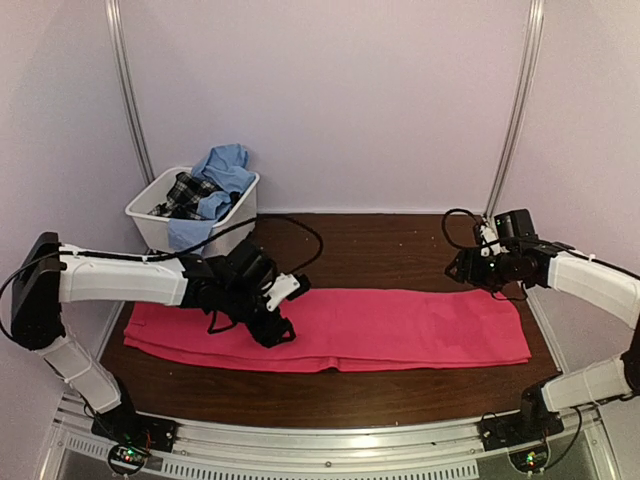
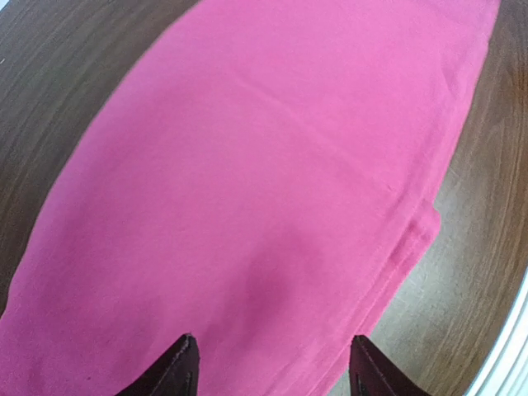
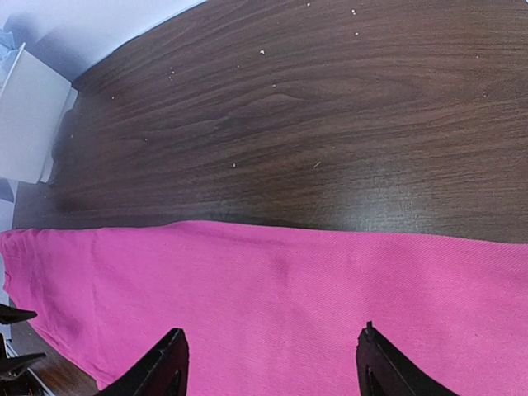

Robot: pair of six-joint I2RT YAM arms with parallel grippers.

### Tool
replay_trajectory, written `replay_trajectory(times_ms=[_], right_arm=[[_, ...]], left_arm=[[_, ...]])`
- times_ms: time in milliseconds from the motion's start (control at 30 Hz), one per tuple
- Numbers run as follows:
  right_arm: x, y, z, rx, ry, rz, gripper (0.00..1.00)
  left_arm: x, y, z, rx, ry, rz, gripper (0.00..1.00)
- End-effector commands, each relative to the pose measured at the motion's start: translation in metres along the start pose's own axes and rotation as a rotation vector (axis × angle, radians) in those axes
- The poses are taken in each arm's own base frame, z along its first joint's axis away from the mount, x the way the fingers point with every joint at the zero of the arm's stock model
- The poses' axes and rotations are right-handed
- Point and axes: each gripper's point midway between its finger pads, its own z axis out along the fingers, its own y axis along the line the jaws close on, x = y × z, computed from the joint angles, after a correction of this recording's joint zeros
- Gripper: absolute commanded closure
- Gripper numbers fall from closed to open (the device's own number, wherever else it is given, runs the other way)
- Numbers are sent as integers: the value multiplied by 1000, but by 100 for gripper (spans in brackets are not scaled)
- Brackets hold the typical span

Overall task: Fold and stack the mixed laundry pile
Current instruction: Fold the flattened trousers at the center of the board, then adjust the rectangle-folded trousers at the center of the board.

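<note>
1. Two arms reach in from the sides of the overhead view, the left arm from the left edge and the right arm from the right edge.
2. A pink cloth lies flat in a long band across the middle of the dark wooden surface, with a folded edge along its lower side.
3. The left jaws hang over the band's left part, spread apart and pinching nothing. In the left wrist view only pink fabric shows between the tips. They do not touch it.
4. The right jaws hover over the band's upper right edge, also spread and gripping nothing.
5. A white tub stands in the upper left of the overhead view, apart from the pink cloth.
6. A light blue shirt spills over the tub's rim, and a black-and-white plaid garment lies in the tub beside it.
</note>
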Motion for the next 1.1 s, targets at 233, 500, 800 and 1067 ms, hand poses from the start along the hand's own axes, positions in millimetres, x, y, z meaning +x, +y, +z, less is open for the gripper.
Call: replay_trajectory(times_ms=[233, 500, 800, 1067], right_arm=[[-14, -35, 4, 78, 0, 8, 30], [-18, -64, 4, 107, -2, 70, 28], [-16, -90, 1, 165, -2, 95, 26], [-12, -121, 0, 237, 1, 152, 26]], left_arm=[[-13, -35, 38, -39, -14, 393, 41], [-3, -43, 69, -66, 78, 490, 42], [-17, -22, 48, -209, 40, 413, 100], [4, 8, 13, -341, 69, 269, 100]])
